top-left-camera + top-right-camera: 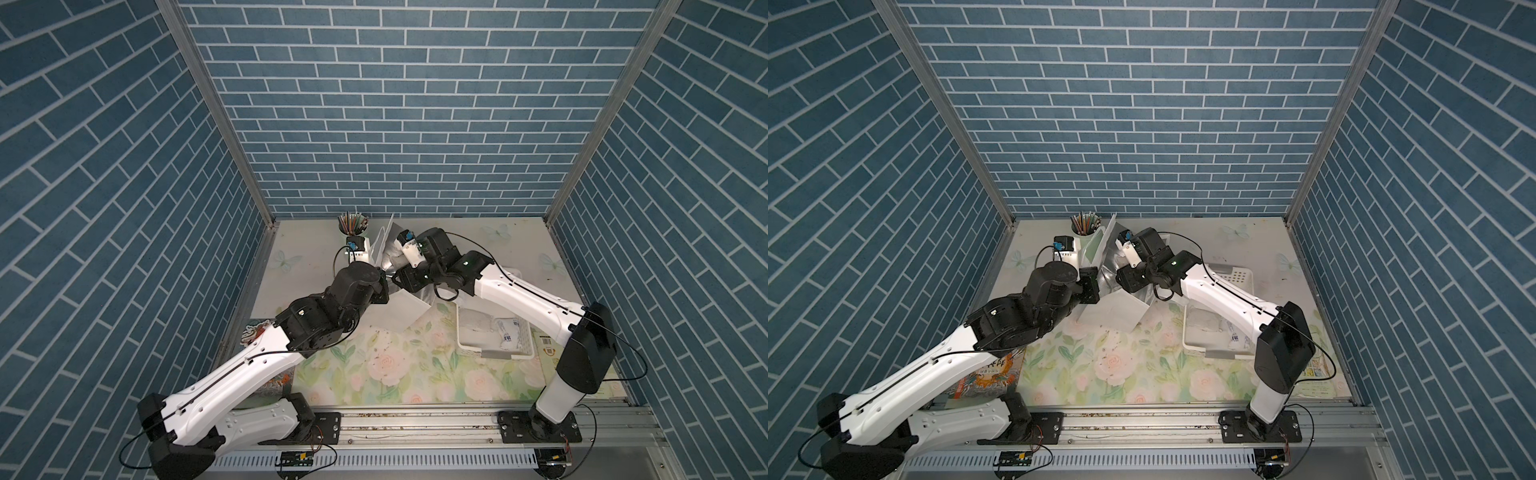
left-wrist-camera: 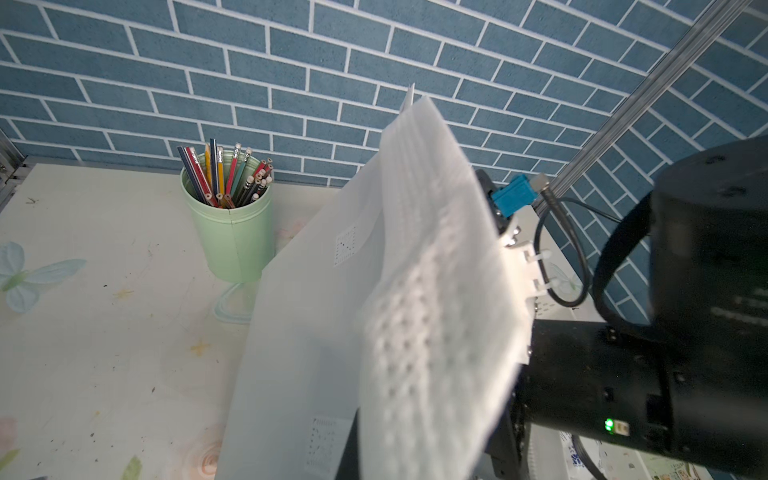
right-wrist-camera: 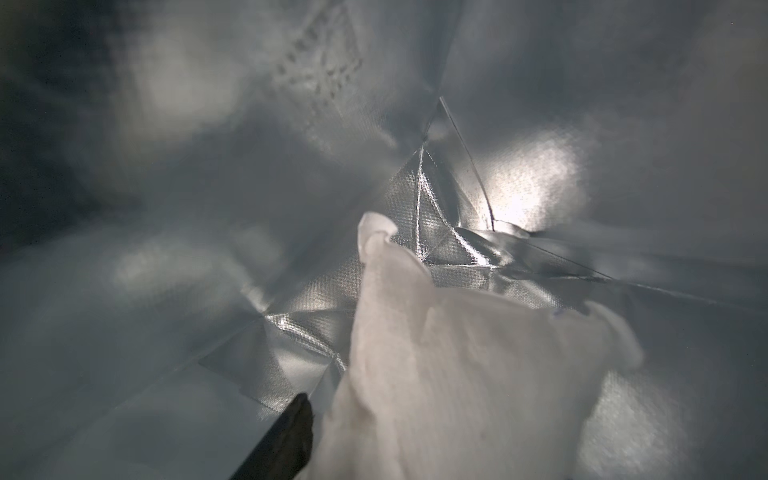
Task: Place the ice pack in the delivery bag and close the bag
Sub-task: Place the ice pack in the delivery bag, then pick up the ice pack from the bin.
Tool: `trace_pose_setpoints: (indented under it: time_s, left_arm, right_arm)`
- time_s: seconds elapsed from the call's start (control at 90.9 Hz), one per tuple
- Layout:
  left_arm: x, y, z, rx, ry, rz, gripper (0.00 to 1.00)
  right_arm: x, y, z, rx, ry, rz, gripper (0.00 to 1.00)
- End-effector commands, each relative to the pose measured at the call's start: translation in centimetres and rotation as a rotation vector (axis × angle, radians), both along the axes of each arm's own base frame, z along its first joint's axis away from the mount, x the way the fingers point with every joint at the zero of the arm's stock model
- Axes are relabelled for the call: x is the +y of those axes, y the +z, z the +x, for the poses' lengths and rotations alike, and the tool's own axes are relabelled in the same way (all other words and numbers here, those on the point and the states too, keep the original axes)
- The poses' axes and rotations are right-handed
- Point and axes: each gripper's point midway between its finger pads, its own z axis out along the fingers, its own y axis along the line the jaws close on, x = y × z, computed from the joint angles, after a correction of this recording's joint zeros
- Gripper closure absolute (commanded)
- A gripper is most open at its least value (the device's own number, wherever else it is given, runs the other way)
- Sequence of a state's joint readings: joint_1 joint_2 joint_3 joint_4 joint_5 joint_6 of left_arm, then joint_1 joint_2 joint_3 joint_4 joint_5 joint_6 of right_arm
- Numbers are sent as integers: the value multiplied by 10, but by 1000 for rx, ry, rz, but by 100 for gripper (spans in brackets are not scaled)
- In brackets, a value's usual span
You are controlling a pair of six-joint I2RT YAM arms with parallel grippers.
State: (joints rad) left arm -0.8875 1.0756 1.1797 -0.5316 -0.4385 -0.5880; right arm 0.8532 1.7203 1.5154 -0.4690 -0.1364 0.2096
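The delivery bag [image 1: 405, 309] [image 1: 1117, 309] sits mid-table in both top views, its mouth held up and silver foil showing inside. My left gripper [image 1: 385, 287] [image 1: 1099, 291] is shut on the bag's rim. In the left wrist view a white textured strip [image 2: 436, 291] of the bag runs between the jaws of the left gripper [image 2: 424, 457], beside the bag's outer wall [image 2: 303, 311]. My right arm reaches down into the bag, so the top views hide its gripper. In the right wrist view the right gripper [image 3: 395, 436] is shut on the white ice pack [image 3: 457, 374] just above the foil lining [image 3: 291, 332]; one dark finger [image 3: 297, 419] shows.
A white perforated basket [image 1: 473, 347] [image 1: 1196, 349] right of the bag holds more pouches [image 1: 509, 332] with blue print. A green cup of pencils [image 1: 353, 227] [image 2: 228, 237] stands just behind the bag. A book [image 1: 988, 374] lies under the left arm and papers [image 1: 548, 349] lie at front right.
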Motion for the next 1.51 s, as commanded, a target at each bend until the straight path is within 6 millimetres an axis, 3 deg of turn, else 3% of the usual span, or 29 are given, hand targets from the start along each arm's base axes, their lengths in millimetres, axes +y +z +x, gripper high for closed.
trace_pose_setpoints:
  time_s: [0.0,0.209,0.44,0.484,0.649,0.715,0.759,0.825,0.891,0.957,1.034,1.144,1.221,1.331,1.496]
  left_arm:
    - [1,3,2,-8,8,-13,100]
    - [1,1,3,-6,14,-5,100]
    - [3,-4,5,0,31,3,100]
    - [5,-3,5,-2,39,4,100]
    - [10,0,6,-15,60,10,100]
    - [10,-1,6,-13,61,13,100]
    - [11,0,6,-13,62,12,100]
    - [12,-2,5,-11,62,14,100]
    - [13,-1,5,-14,64,7,100]
    - [14,-2,4,-15,66,8,100]
    - [15,-5,4,-15,71,10,100]
    - [18,-9,5,-9,88,15,100]
    - [17,-11,6,-10,84,12,100]
    - [16,-16,7,-4,83,34,100]
    - [16,-20,9,6,85,44,100]
  right_arm:
    - [15,-10,1,1,36,33,67]
    - [20,6,3,-37,32,104,38]
    - [9,52,4,-116,-16,204,6]
    - [1,63,7,-126,-55,227,1]
    - [-33,96,6,-159,-153,312,0]
    - [-63,108,7,-204,-263,310,0]
    - [-95,110,12,-220,-395,292,0]
    - [-148,94,16,-178,-617,269,0]
    - [-195,78,6,-96,-802,312,0]
    - [-224,54,-10,16,-942,373,0]
    - [-244,17,-30,178,-1120,469,0]
    - [-243,-35,-53,439,-1269,560,9]
    - [-239,-64,-63,578,-1353,568,9]
    - [-250,-95,-74,658,-1500,529,9]
    - [-246,-125,-72,733,-1586,631,8]
